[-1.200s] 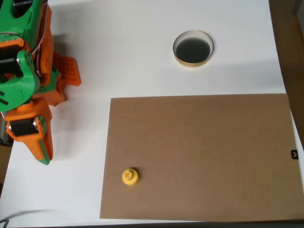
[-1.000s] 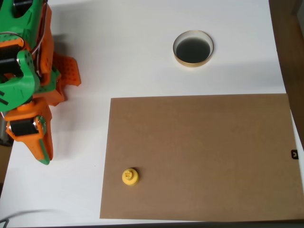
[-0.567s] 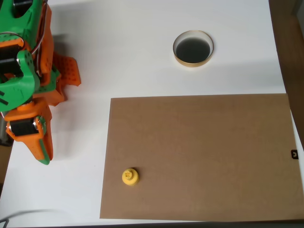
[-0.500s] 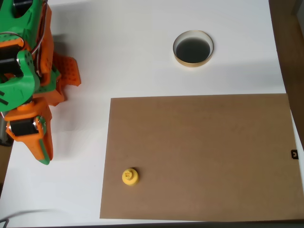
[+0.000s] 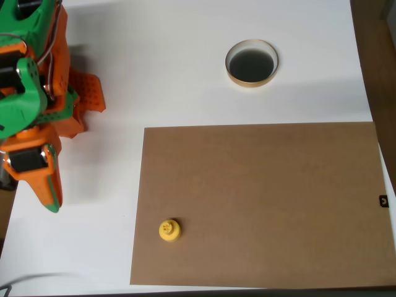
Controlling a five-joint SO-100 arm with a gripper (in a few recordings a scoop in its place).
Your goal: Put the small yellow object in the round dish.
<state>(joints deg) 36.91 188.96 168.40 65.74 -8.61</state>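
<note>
I see nothing is done yet: my gripper point(image 5: 51, 197), seemingly pressed together and holding nothing, is well apart from the small yellow object point(image 5: 169, 230) on the brown board point(image 5: 260, 198), and the round dish point(image 5: 251, 63) beyond is empty.

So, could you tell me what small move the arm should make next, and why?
Probably swing the claw rightward toward the yellow piece: it sits untouched on the brown board, far from the claw, and the round dish holds nothing.

My arm point(image 5: 31, 105) is chunky orange and green plastic; black motor blocks sit in the orange shells; thin wires run along its top; the gripper point(image 5: 52, 201) tip is green-edged orange.
</note>
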